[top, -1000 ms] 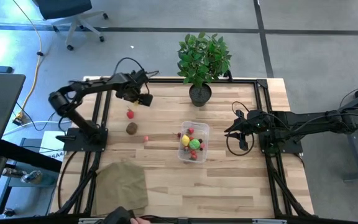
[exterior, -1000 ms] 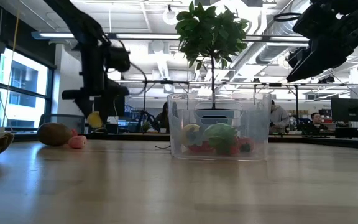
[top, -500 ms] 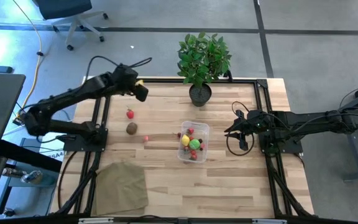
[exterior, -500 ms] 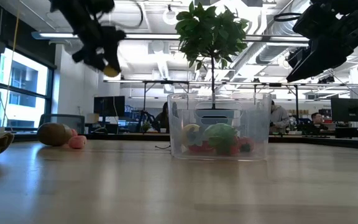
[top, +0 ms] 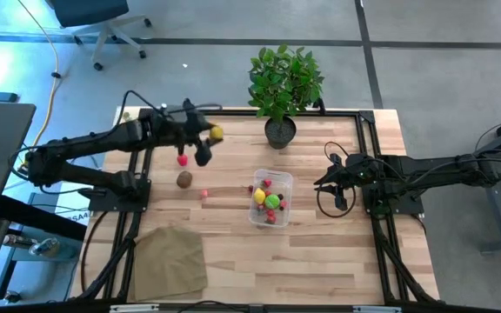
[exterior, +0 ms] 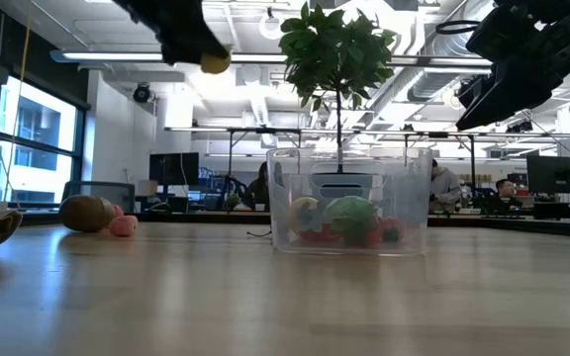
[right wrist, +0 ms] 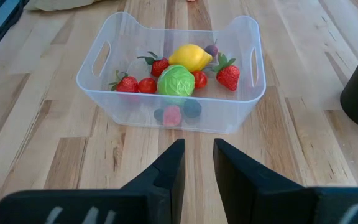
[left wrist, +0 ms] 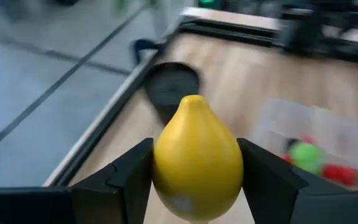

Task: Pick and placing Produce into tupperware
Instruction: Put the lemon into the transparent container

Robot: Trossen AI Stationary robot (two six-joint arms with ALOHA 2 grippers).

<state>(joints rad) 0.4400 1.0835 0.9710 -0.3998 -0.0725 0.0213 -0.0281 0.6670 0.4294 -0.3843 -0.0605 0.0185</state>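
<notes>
A yellow pear [left wrist: 197, 158] is clamped in the L gripper [top: 209, 139], carried high above the table [top: 337, 261], between the plant [top: 283, 83] and loose produce [top: 183, 178]. Tub [top: 271, 198], mid-table, is seen holding strawberries, a lemon & a green cabbage [right wrist: 176, 81]. R gripper [top: 322, 184] is parked just beside the tub, fingers set narrow w/ nothing gripped.
</notes>
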